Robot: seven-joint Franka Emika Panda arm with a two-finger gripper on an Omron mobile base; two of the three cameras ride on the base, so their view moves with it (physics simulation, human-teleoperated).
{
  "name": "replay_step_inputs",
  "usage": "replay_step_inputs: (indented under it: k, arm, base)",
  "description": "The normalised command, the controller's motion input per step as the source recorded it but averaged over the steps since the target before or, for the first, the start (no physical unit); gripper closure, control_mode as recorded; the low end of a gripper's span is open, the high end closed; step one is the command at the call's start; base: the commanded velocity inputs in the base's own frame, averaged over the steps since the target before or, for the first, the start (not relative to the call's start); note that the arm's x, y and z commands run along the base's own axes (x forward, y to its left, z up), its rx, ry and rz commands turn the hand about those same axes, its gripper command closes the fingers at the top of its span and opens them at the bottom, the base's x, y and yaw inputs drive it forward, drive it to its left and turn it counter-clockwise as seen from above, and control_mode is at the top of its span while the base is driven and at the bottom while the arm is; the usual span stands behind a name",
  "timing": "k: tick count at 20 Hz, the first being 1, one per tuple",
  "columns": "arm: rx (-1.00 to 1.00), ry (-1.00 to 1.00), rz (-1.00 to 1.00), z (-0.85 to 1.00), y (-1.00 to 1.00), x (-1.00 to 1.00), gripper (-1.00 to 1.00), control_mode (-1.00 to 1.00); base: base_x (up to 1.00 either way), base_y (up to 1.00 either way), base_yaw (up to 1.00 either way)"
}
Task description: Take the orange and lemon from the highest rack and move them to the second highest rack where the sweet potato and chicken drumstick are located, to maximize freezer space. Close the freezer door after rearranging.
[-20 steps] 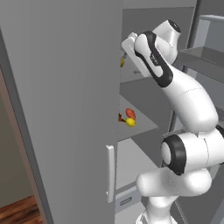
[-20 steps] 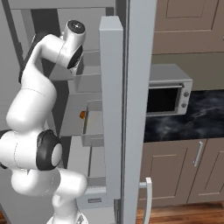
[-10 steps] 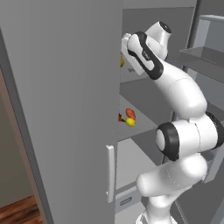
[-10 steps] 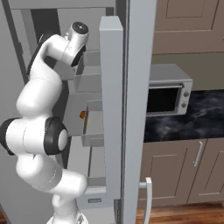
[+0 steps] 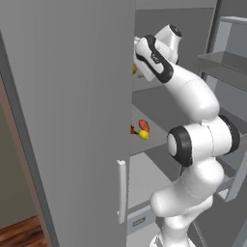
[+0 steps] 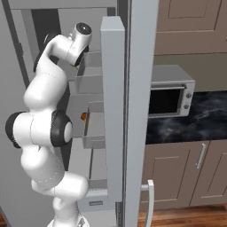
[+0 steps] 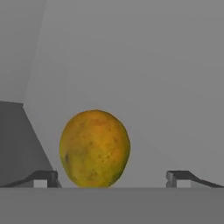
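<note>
The freezer door (image 5: 67,116) hides most of the orange (image 5: 135,69) and the claw.

This is a home kitchen: a tall grey fridge-freezer (image 6: 133,88) stands with its door open, beside brown wooden cabinets (image 6: 177,173) under a dark marbled stone countertop (image 6: 195,124). A silver microwave oven (image 6: 170,95) sits on it. Wood flooring (image 5: 21,234) shows below.
</note>
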Motion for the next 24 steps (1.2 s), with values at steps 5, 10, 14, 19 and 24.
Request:
replay_step_inputs:
  k: [5, 10, 14, 19, 24]
  arm:
    - [0.00, 0.00, 0.00, -0.16, 0.11, 0.28, -1.00, -1.00]
    - [0.00, 0.00, 0.00, -0.25, 0.16, 0.16, -1.00, -1.00]
    - [0.00, 0.01, 0.00, -0.35, 0.22, 0.08, -1.00, -1.00]
    - [0.00, 0.00, 0.00, -0.38, 0.20, 0.03, 1.00, -1.00]
    - [0.00, 0.00, 0.00, -0.27, 0.06, -0.04, 1.00, -1.00]
  base:
    - [0.00, 0.00, 0.00]
    - [0.00, 0.00, 0.00]
    - [0.00, 0.00, 0.00]
    - [0.00, 0.00, 0.00]
    - [0.00, 0.00, 0.00]
